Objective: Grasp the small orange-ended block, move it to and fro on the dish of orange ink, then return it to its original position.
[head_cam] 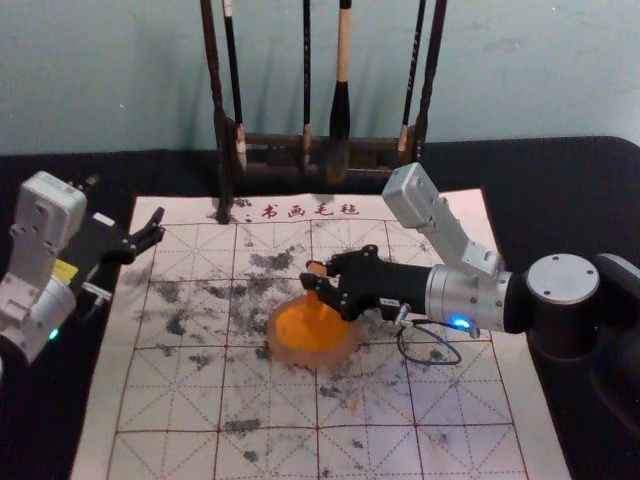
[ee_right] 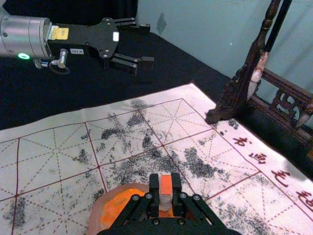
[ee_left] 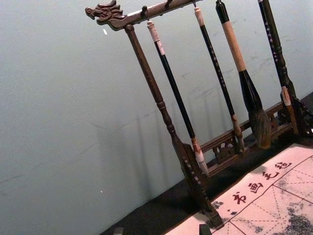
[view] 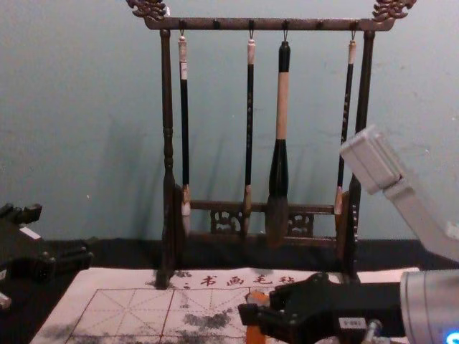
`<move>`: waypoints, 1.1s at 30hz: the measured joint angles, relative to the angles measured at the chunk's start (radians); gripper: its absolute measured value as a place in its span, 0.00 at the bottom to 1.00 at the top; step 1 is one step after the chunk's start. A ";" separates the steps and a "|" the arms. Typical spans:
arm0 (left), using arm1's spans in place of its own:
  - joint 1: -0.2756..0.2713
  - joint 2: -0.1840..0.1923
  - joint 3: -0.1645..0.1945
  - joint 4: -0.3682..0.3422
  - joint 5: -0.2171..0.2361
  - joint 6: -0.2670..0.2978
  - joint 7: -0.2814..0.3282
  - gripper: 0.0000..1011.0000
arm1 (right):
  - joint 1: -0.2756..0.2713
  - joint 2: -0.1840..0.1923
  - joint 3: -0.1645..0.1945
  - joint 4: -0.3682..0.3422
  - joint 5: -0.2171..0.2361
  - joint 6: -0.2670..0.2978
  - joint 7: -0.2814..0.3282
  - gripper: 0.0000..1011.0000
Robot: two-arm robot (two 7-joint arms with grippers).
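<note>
One block point(ee_right: 166, 183) is clamped between the fingers of the right end effector point(head_cam: 320, 277), above the far part of the dish point(head_cam: 286, 352) of orange ink point(head_cam: 312, 330). The block's long axis stands roughly upright, crosswise to the right arm, which reaches in nearly level from the robot's right. An orange end projects above the fingers; more orange shows beneath them in the chest view. Whether the lower end touches the ink cannot be determined, because the fingers and the ink surface overlap in the head view.

Governing relation: the dish lies below the block, with most of its ink on the side nearer the robot's body. The step in hand is judged to be the inking pass. The coming stroke should therefore run toward the body and back, within the rim, with the block's axis kept upright. A stroke directed farther away would risk striking the far wall of the dish; excess downward force could tilt the block in the grip or shift the dish on the mat point(head_cam: 170, 400).

The right arm is the nearer and the working arm. The left end effector point(head_cam: 156, 226) is parked beside the mat's far left portion, fingers apart and holding nothing. Return of the block is outstanding; its original position cannot be identified.
</note>
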 joint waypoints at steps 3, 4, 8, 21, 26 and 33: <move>0.000 0.000 0.000 0.000 0.000 0.000 0.000 0.99 | -0.003 0.008 0.002 -0.007 0.000 0.002 0.002 0.11; 0.000 0.000 0.000 0.000 0.000 0.000 0.000 0.99 | -0.004 0.010 0.002 -0.009 -0.001 0.003 0.003 0.11; 0.000 0.000 0.000 0.000 0.000 0.000 0.000 0.99 | -0.012 0.022 0.007 -0.027 0.002 0.007 0.007 0.11; 0.000 0.000 0.000 0.000 0.000 0.000 0.000 0.99 | -0.045 0.059 0.007 -0.086 0.016 0.015 0.023 0.11; 0.000 0.000 0.000 0.000 0.000 0.000 0.000 0.99 | -0.055 0.065 -0.001 -0.102 0.021 0.018 0.028 0.11; 0.000 0.000 0.000 0.000 0.000 0.000 0.000 0.99 | -0.060 0.063 -0.011 -0.114 0.030 0.020 0.035 0.11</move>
